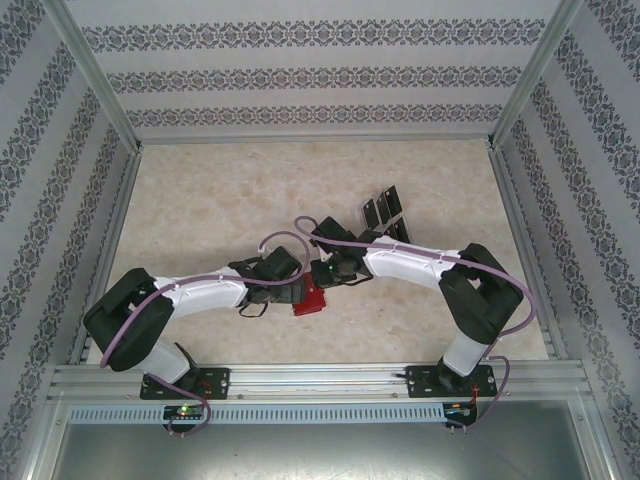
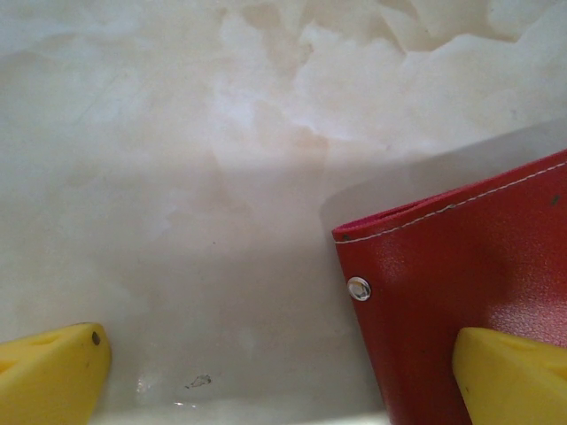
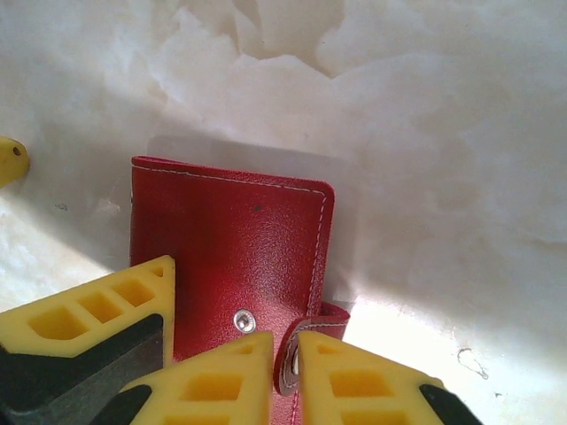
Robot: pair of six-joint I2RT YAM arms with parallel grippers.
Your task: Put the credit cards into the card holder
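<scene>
Right pincer [image 3: 285,354] closing on card holder [image 3: 230,239] tab [image 3: 326,316]

There is one small red leather-like folding wallet [image 1: 310,298] on one pale stone-look desk [image 1: 220,190]. There are two white and black robot arms, a left arm [image 1: 200,295] and a right arm [image 1: 410,265]. There are two hands, the left hand [image 2: 283,390] and the right hand [image 3: 288,363], each with two yellow fingers [image 2: 53,372]. The thin black cards [image 1: 383,210], far right, look like three or four, but they are too small to count for sure.
</scene>
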